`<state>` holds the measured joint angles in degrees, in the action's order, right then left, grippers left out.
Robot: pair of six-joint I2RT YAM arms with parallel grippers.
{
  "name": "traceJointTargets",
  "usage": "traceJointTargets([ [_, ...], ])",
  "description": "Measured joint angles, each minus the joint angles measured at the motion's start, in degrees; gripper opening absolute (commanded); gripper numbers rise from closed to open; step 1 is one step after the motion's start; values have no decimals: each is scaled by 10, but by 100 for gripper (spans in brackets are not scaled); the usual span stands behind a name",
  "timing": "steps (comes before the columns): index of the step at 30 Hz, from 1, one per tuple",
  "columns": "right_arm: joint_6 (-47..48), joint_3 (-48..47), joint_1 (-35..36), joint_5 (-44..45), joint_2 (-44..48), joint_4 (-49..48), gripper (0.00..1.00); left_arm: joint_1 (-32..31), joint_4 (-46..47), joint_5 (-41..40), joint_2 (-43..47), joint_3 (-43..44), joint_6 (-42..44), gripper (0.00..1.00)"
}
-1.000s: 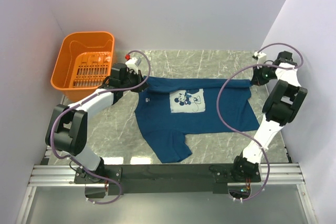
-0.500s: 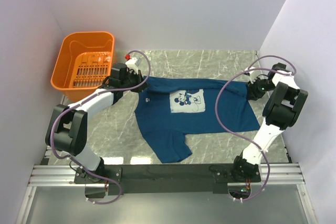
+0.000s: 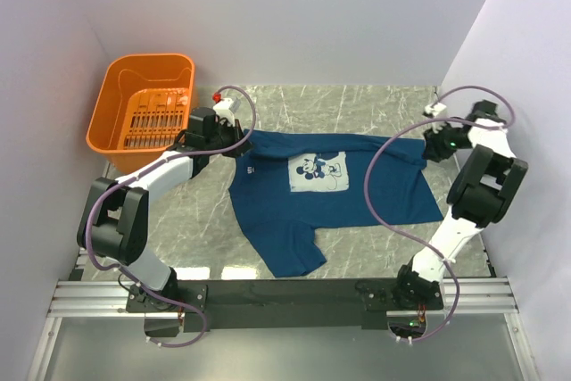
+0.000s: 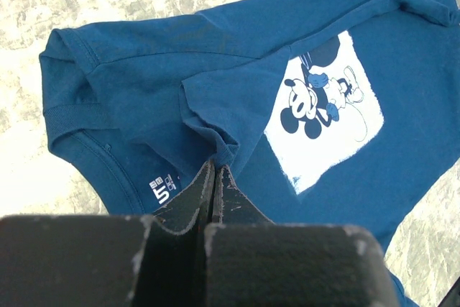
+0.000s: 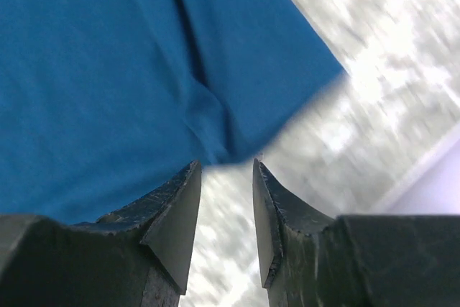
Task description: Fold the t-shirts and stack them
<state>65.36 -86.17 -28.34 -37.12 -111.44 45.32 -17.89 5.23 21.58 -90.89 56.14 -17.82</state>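
A dark blue t-shirt [image 3: 330, 194] with a white cartoon print [image 3: 318, 173] lies spread on the marble table, one sleeve hanging toward the near edge. My left gripper [image 3: 239, 145] is shut on a pinch of the shirt's fabric near the collar; in the left wrist view the fingertips [image 4: 214, 167] clamp a blue fold [image 4: 223, 150] beside the neck label. My right gripper [image 3: 432, 144] is open and empty at the shirt's far right edge. In the right wrist view its fingers [image 5: 180, 199] straddle bare marble just off the shirt's hem [image 5: 237, 150].
An orange plastic basket [image 3: 118, 128] stands at the back left, beside the left arm. White walls close in the table on three sides. The marble tabletop [image 3: 357, 104] shows behind the shirt. The arms' mounting rail [image 3: 285, 296] runs along the near edge.
The right arm's wrist swung back and forth at the shirt's right edge, and its cable loop shifted. The left gripper and the shirt have not moved.
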Motion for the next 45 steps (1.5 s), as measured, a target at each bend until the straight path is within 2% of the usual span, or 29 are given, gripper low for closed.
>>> traceJointTargets([
  [7,-61,-3,75,17,-13,-11,42,0,-1,0,1,0,1,1],
  [21,-90,-36,83,80,-66,-7,41,0,0,0,3,-7,1,1],
  [23,-91,-36,88,82,-68,-7,38,0,0,0,3,-7,1,1],
  [25,-92,-36,93,82,-71,-6,30,0,0,0,3,-7,1,1],
  [31,-80,-36,98,81,-72,0,0,0,-2,-6,3,-7,1,1],
  [45,-17,-30,77,69,-60,11,0,0,-34,-82,16,-7,2,1],
])
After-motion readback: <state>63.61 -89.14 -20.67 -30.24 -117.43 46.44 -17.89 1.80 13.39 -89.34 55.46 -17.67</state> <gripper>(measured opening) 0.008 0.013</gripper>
